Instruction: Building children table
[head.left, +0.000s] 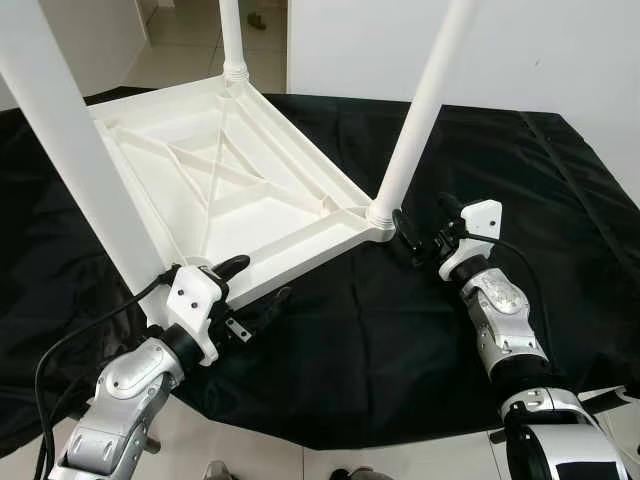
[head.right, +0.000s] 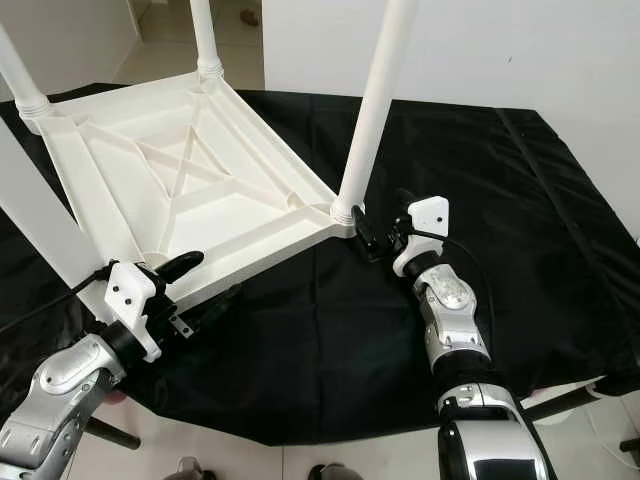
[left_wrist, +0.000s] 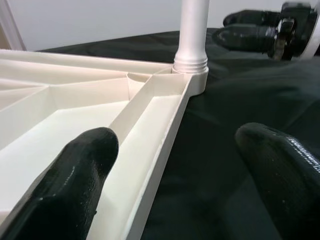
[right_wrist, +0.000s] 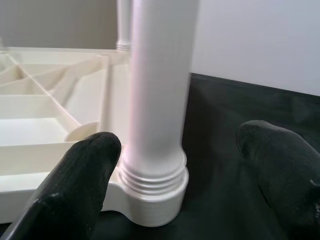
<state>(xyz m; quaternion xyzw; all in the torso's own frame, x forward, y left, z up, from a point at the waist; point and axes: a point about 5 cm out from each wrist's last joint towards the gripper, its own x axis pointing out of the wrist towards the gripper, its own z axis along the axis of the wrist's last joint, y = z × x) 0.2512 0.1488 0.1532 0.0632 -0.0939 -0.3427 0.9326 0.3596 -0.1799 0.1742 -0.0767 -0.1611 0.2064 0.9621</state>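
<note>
No text, label, brand, number or sign can be read anywhere in these views. The upturned white plastic table top (head.left: 240, 180) with its ribbed underside is blank, as are its round white legs (head.left: 425, 105). The black cloth (head.left: 480, 190) beneath it carries no lettering either.

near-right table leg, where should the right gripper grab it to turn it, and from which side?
Grip the leg low on its smooth round shaft, just above the ribbed collar, coming from the robot's side. The right gripper is open and level with the base, fingers either side in the wrist view. The tabletop lies upside down on the black cloth, so the leg stands clear.
</note>
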